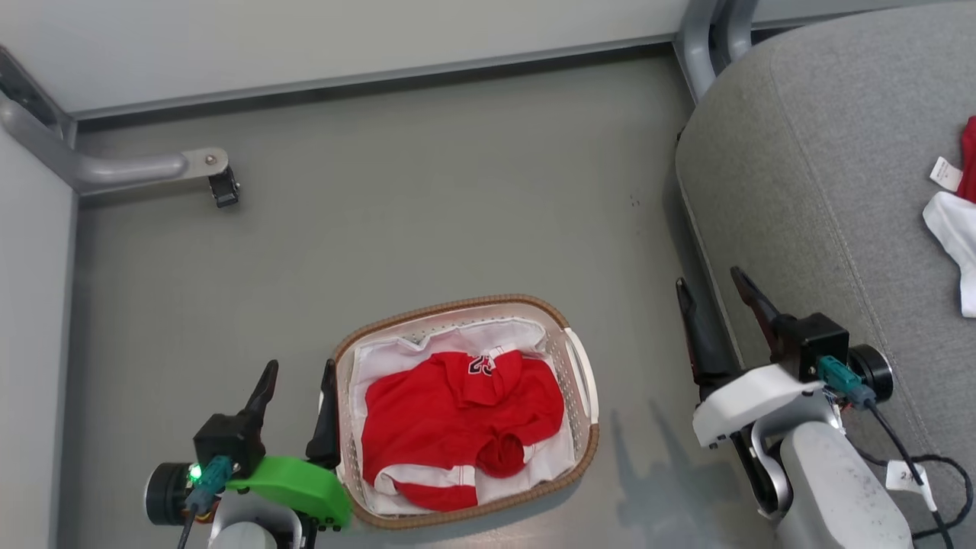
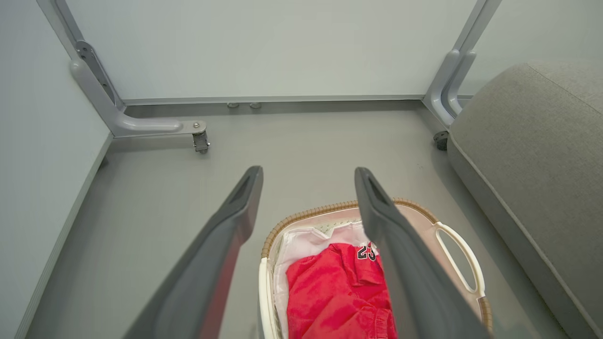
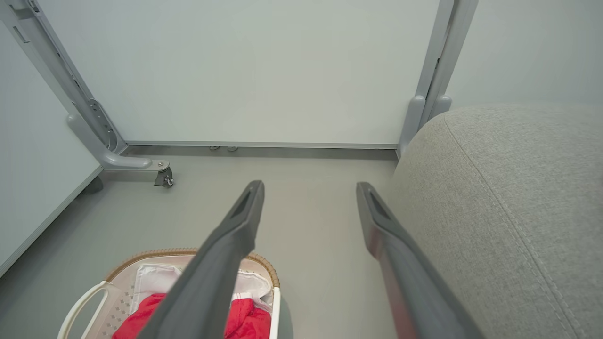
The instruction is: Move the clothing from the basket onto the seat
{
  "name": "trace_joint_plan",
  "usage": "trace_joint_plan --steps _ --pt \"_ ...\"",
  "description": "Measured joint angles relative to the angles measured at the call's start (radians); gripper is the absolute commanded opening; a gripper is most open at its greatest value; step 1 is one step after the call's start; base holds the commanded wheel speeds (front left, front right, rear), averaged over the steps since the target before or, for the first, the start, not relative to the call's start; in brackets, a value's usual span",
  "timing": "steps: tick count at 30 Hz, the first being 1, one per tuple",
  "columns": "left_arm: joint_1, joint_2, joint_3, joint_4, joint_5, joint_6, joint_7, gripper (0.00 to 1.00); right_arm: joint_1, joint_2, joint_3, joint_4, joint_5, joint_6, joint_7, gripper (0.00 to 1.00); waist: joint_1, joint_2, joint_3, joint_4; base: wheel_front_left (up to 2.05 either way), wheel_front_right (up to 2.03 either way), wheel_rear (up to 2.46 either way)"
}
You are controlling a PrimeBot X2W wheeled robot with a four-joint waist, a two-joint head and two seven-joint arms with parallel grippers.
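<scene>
Red clothing [image 1: 457,427], crumpled, with a black white-outlined number near its upper fold and a white-striped hem along its lower edge, lies inside the basket [image 1: 457,303]. Beneath it a white cloth liner [image 1: 389,354] shows at the upper end and along the sides. The basket is oval, of white perforated plastic with a brown woven-look rim and side handles, and it stands on the grey floor [image 1: 419,191].

The left gripper [image 1: 300,366] hangs just beside the basket's left rim. Its two dark fingers stand wide apart with nothing between them. In the left wrist view one finger crosses in front of the basket and the other lies over bare floor. Whether the nearer finger touches the rim cannot be told.

The right gripper [image 1: 709,277] is likewise spread wide and empty. It sits between the basket and the seat [image 1: 823,191], close against the seat's rounded front edge. A black cable [image 1: 945,488] runs from its wrist.

The seat is a large grey upholstered cushion with a stitched seam, to the right of the basket and well apart from it. At the right edge of the head view a second garment [image 1: 953,225], red and white with a small white label [image 1: 945,174], rests on the cushion.

Pale wall panels [image 1: 343,30] bound the floor at the far side. A grey frame leg [image 1: 137,169] ending in a dark caster [image 1: 225,187] projects from the left corner.
</scene>
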Motion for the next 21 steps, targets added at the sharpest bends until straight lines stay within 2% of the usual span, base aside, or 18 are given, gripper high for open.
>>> trace_joint_plan --steps 5,21 --pt "-0.073 0.011 -0.063 0.057 -0.004 0.000 0.000 1.00 -0.062 -0.001 0.026 -0.040 0.019 0.000 0.000 1.00 0.0000 0.0000 0.074 -0.023 0.00 0.00 0.00" --pt "-0.322 0.113 -0.291 0.255 -0.063 -0.001 0.000 1.00 -0.173 -0.001 0.085 -0.142 0.139 0.000 0.000 1.00 0.0001 0.0000 0.320 -0.111 0.00 0.00 0.00"
